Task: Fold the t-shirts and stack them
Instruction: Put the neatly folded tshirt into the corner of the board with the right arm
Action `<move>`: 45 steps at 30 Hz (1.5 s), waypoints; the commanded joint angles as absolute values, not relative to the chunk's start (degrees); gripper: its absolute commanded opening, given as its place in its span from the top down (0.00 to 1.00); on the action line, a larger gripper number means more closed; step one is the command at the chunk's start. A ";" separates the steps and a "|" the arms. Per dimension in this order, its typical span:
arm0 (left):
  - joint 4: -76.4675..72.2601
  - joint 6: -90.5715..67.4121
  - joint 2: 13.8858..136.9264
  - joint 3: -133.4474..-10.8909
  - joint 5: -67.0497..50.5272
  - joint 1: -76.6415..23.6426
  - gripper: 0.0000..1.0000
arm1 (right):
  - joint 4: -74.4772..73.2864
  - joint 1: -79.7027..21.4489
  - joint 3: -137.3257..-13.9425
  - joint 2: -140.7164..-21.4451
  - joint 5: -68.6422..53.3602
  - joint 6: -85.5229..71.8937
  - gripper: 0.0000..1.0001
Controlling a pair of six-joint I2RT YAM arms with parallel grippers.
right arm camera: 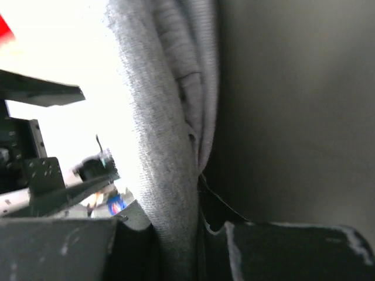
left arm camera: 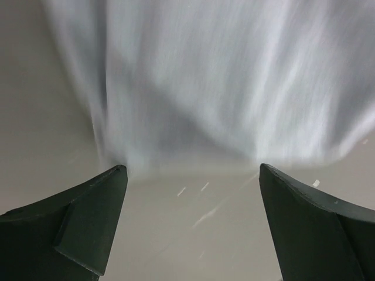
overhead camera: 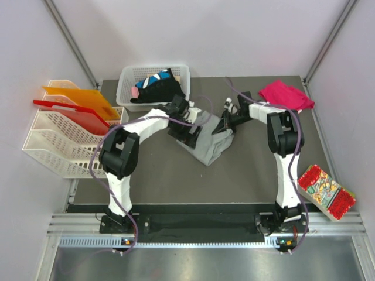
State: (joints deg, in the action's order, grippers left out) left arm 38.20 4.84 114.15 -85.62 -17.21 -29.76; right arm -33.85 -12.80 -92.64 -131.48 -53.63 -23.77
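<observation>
The light grey t-shirt (overhead camera: 208, 142) lies bunched on the dark mat at the middle back. My left gripper (overhead camera: 188, 130) is at its left edge, jaws wide open and empty; in the left wrist view the grey cloth (left arm camera: 222, 88) lies just beyond my fingertips (left arm camera: 102, 202). My right gripper (overhead camera: 227, 120) is shut on a fold of the grey t-shirt (right arm camera: 170, 193) at its right edge. The magenta-pink t-shirt (overhead camera: 285, 95) lies at the back right. A black t-shirt with blue-white patches (overhead camera: 155, 86) sits in the white basket (overhead camera: 126, 82).
A white rack (overhead camera: 55, 146) holding orange and red folders stands at the left. A red patterned snack packet (overhead camera: 326, 191) lies at the right front edge. Grey walls close in the back and sides.
</observation>
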 commanded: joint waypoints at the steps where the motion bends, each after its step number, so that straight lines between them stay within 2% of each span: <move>1: 46.57 8.61 105.65 -87.72 -16.88 -22.96 0.01 | -26.03 -5.11 -101.59 -128.94 -51.42 -29.95 1.00; 8: 50.45 11.60 95.56 -81.75 -16.70 -17.05 0.01 | -24.09 5.17 -115.47 -130.78 -50.89 -35.85 1.00; 19: 51.68 11.69 88.86 -71.81 -16.52 -13.27 0.01 | -12.40 14.58 -116.37 -130.70 -48.00 -46.32 1.00; 27: 51.86 10.72 86.57 -68.82 -16.96 -12.39 0.01 | -12.13 19.16 -117.42 -128.76 -42.28 -46.58 1.00; 35: 51.94 10.46 85.78 -67.41 -16.61 -11.95 0.01 | -14.76 22.32 -126.29 -132.18 -38.85 -46.50 1.00; 39: 51.94 10.20 86.22 -68.81 -16.26 -11.87 0.01 | -20.45 22.50 -126.30 -133.33 -36.57 -44.66 1.00; 45: 52.73 9.84 87.19 -70.93 -17.40 -11.87 0.01 | -21.62 21.80 -115.68 -130.09 -33.75 -40.35 1.00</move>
State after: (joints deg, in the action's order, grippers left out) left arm 51.92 10.39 88.09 -68.31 -16.43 -12.14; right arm -19.35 22.37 -120.75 -132.38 -35.62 -43.59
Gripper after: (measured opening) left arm 0.991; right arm 0.119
